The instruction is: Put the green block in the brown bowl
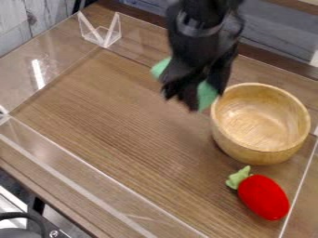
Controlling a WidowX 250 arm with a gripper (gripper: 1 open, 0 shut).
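Camera view shows the flat, elongated light-green rectangular block point(165, 69) lifted clear of the wooden tabletop point(112, 139), with green visible at the left of the black gripper point(192, 90) and again low between its fingers. The jaws stand partly apart and closed on the block, which spans the gap; motion blur prevents reading the contact faces exactly. The block's long axis appears to run roughly across the jaws, tilted down toward the right of the picture, though most of its length is hidden by the gripper body. The round, light tan wooden bowl point(261, 149) sits just right of and below the gripper in the picture, its near rim close to the fingertips, its cavity empty. The deciding relation: the held block is not yet over the bowl's opening, so the next move likely calls for travel toward the right. A red strawberry toy with green leaves point(258, 193) lies apart, in front of the bowl.
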